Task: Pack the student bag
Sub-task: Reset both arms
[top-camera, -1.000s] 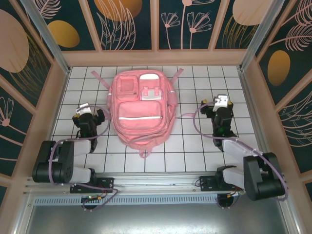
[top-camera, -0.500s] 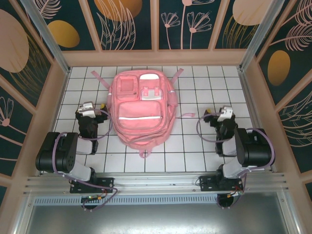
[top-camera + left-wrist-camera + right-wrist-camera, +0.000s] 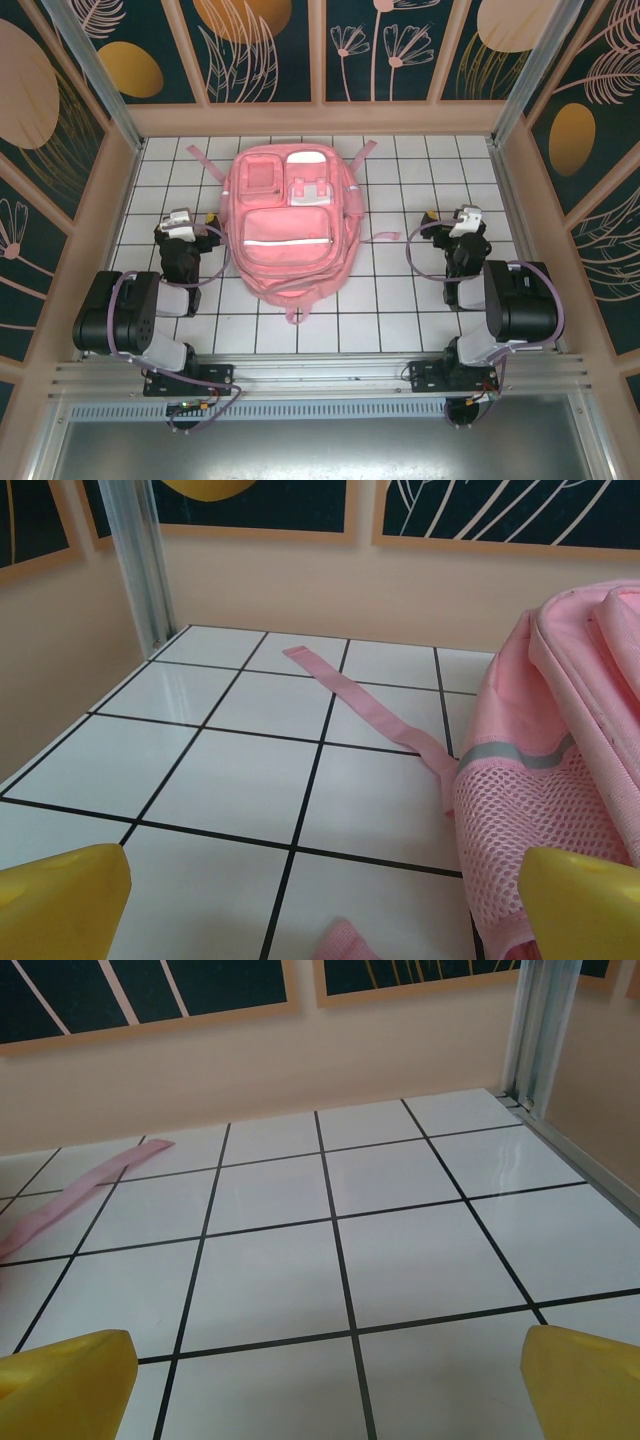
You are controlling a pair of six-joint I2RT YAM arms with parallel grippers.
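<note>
— Where was the pink backpack [image 3: 290, 225]?

— It lay flat on the white tiled table [image 3: 400, 300], toward the far middle, with its front pockets up. It sat between the two arms.

— And the left gripper [image 3: 320, 910]?

— It hung low over the tiles just left of the backpack. Its yellow fingertips [image 3: 60, 900] were spread wide apart, with bare tile between them. Its wrist camera saw the mesh side pocket [image 3: 530, 820] and a grey reflective stripe [image 3: 510, 752] close on the right. A pink strap [image 3: 370, 710] lay loose across the tiles toward the back wall.

— The right gripper [image 3: 325, 1390]?

— Its jaws stood just as wide, over bare tile to the right of the backpack and apart from it. Another strap end [image 3: 70, 1195] lay flat at the left of its view.
</note>
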